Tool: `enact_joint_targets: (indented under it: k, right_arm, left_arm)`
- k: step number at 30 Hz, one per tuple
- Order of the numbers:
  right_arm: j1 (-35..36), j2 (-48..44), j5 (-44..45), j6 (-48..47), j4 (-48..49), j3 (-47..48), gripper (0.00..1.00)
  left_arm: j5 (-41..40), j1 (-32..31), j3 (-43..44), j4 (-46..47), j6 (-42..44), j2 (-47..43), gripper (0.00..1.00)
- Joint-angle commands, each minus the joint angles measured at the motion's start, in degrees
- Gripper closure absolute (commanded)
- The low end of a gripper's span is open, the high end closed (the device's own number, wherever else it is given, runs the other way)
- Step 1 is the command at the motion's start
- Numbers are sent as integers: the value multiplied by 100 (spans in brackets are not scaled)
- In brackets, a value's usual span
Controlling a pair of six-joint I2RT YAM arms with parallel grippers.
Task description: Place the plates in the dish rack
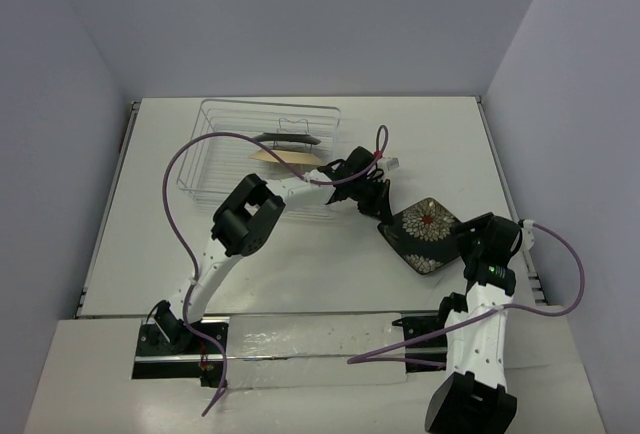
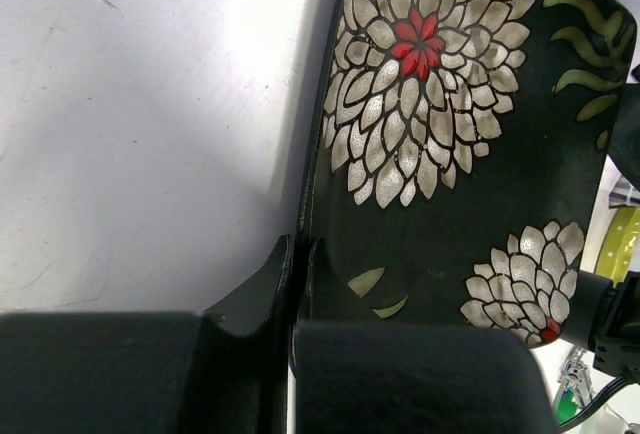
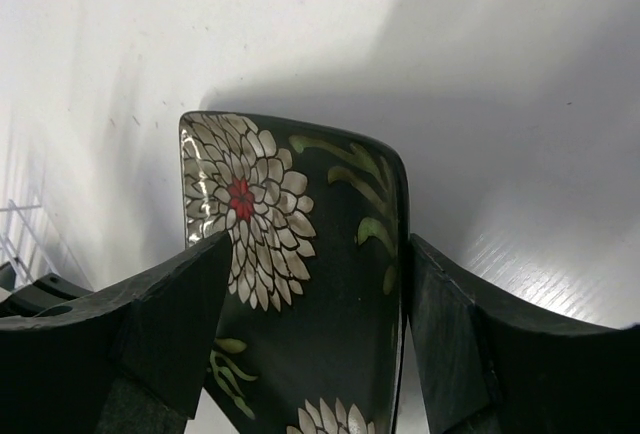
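Observation:
The black square plate with white flowers (image 1: pixel 425 236) lies right of centre on the table. My left gripper (image 1: pixel 380 210) is shut on its left rim; in the left wrist view the gripper (image 2: pixel 300 259) pinches the thin edge of the plate (image 2: pixel 440 104). My right gripper (image 1: pixel 470 246) is open at the plate's near right corner; in the right wrist view the gripper (image 3: pixel 315 289) straddles the plate (image 3: pixel 320 204), its right finger beside the rim. The wire dish rack (image 1: pixel 215 169) stands at the back. The teal plate (image 1: pixel 290 139) and the cream plate (image 1: pixel 290 158) stand inside it.
White walls close off the table at the back and both sides. A purple cable (image 1: pixel 180 194) loops from the left arm over the rack's left side. The small white cable connector on my left gripper is right of the rack. A corner of the rack's wire (image 3: pixel 15 229) shows in the right wrist view.

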Motion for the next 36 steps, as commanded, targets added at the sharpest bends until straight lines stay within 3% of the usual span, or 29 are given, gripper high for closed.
enact_joint_targets:
  k: [1, 4, 6, 13, 24, 27, 31, 36]
  right_arm:
    - [188, 130, -1811, 250, 346, 600, 44]
    - [188, 70, -1871, 276, 422, 583, 65]
    - [188, 40, -1949, 266, 441, 644, 71]
    - [188, 90, -2035, 248, 315, 1118, 55]
    - [197, 665, -1269, -377, -836, 1414, 55]
    - [240, 953, -1600, -581, -742, 1350, 55]
    - [479, 1335, -1304, -775, -860, 1432, 52]
    - [784, 1458, -839, -665, -817, 1575, 68]
  left_arm:
    - [186, -422, -157, 405, -233, -47, 100]
    - [270, -422, -216, 603, -340, -58, 100]
    - [332, -414, -255, 688, -380, -68, 100]
    - [613, -412, -503, 980, -570, -166, 100]
    - [735, -338, -720, 1301, -633, -298, 100]
    - [792, -307, -736, 1376, -665, -309, 100]
    - [816, -299, -695, 1393, -674, -285, 100]
    - [816, -282, -634, 1368, -692, -232, 100]
